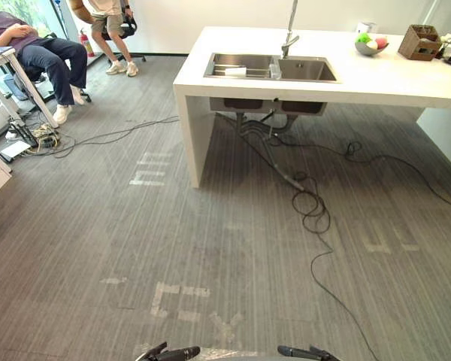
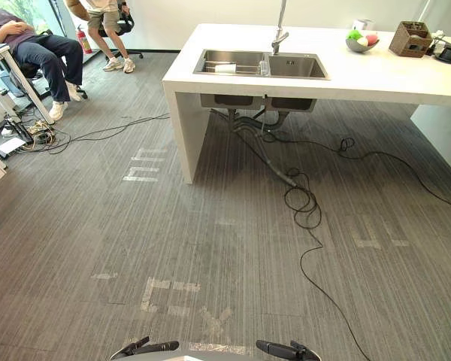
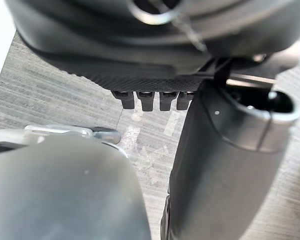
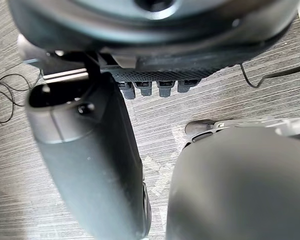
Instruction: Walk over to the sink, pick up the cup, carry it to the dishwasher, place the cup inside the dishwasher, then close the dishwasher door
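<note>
Both hands, left hand (image 1: 171, 352) and right hand (image 1: 307, 352), show straight, empty fingers, far from the cup (image 2: 264, 68).

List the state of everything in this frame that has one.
Cup: upright in the sink, not yet picked up.
Left robot hand: open, empty.
Right robot hand: open, empty.
Bowl: upright on the counter, holding fruit.

Grey striped floor (image 1: 210, 248), white counter (image 1: 383, 79), white wall (image 1: 210, 13), perhaps a window (image 1: 41, 9).
</note>
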